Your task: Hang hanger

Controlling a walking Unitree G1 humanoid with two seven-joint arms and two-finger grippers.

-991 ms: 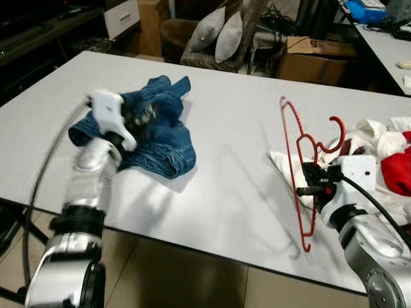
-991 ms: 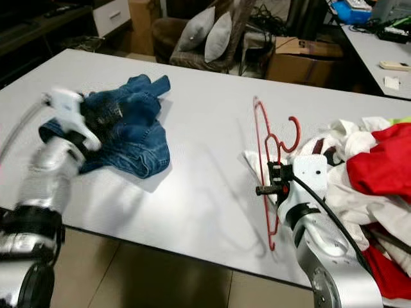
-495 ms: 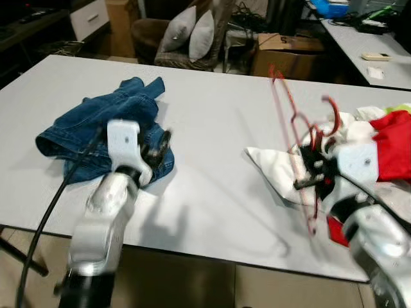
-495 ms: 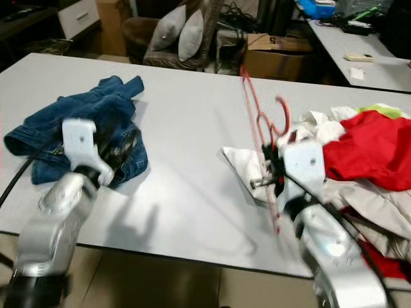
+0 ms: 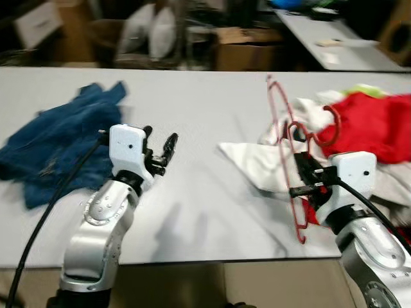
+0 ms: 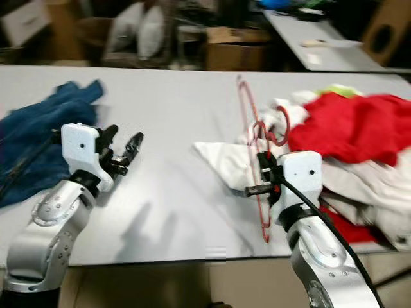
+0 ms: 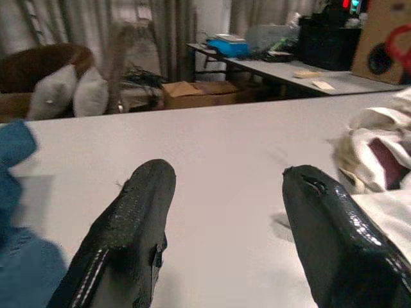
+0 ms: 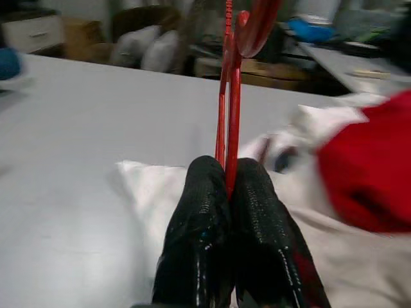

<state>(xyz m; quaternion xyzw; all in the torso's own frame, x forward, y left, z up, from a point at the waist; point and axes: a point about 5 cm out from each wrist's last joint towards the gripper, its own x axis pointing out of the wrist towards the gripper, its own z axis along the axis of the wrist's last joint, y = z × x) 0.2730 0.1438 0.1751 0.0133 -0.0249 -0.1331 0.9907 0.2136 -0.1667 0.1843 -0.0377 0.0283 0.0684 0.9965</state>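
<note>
Hanger (image 5: 290, 151), red and thin-wired, stands upright in our right hand (image 5: 307, 181), raised off the white desk (image 5: 212, 205) at about 3 o'clock in our head view. Its hook curls near the top, beside the laundry. In the right wrist view our two black fingers (image 8: 199, 231) are pressed together with the red wire pinched between them, so that hand is closed firmly on the hanger.

By size, the desk comes first, spreading across the whole scene. On it at 9 o'clock lies a crumpled blue denim garment (image 5: 54, 141). At 2 o'clock sits a heap of clothes, with a red garment (image 5: 372, 125) on top and a white cloth (image 5: 253, 160) spilling toward the middle, just behind the hanger.

Our left hand (image 5: 160, 154) hovers over the desk near the centre, just beside the denim. Its fingers (image 7: 128, 224) stand well apart in the left wrist view, holding nothing.

Beyond the desk at 12 o'clock we see a cardboard box (image 5: 241, 54) and two grey cushions (image 5: 151, 35), all blurred.
</note>
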